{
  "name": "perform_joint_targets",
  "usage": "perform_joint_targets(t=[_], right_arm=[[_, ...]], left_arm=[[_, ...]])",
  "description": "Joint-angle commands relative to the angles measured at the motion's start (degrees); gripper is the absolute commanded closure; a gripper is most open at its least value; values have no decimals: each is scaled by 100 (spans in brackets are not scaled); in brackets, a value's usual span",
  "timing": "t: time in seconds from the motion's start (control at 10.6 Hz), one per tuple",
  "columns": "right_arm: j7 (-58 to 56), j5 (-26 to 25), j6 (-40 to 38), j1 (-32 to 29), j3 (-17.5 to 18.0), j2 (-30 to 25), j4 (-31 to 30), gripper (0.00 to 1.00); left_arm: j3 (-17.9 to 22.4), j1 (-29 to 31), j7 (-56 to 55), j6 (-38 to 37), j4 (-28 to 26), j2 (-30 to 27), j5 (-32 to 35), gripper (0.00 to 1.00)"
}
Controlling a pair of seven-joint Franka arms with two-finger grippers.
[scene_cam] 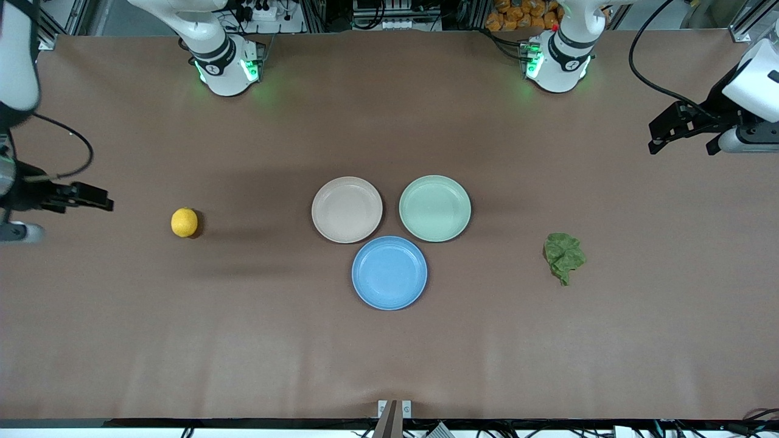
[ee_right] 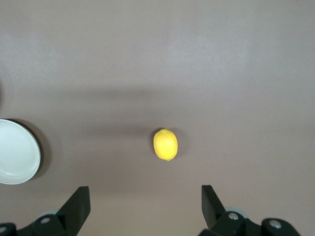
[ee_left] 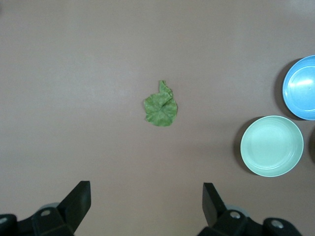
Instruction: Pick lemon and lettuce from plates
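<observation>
Bright blue round plate sits empty; small yellow lemon and wrinkly green lettuce lie on the table ahead of 2 wide-open, empty grippers, left gripper and right gripper; judged next: right gripper draws back, still open.

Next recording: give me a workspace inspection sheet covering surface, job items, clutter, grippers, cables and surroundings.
Surface: brown table, bare apart from the items below.
Job's things: lemon lies on the table toward the right arm's end; lettuce lies on the table toward the left arm's end; beige-pink plate and mint green plate sit side by side mid-table, both holding nothing.
Clutter: blue plate, nearer the front camera than the other two.
Grippers: left gripper open, above the lettuce; right gripper open, above the lemon.
Cables: black cable near the left arm.
Surroundings: arm bases, equipment along the table edge.
</observation>
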Motion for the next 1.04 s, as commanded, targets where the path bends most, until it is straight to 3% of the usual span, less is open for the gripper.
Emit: perform_joint_targets(t=[0.0,0.19,0.57,0.95], right_arm=[[43,-44,-565,-247,34,-389,67,0],[43,-53,-1067,-274,42,-442,313,0],[78,-53,-1218,-169,33,-741,200,0],[87,-71,-842,-160,42,-1101,-396,0]], left_arm=[[-39,19,-75,-104,71,10,72,0],[-39,19,-41,-104,71,10,72,0],[-39,10,4,-104,88,63,72,0],[-39,10,4,-104,88,63,72,0]])
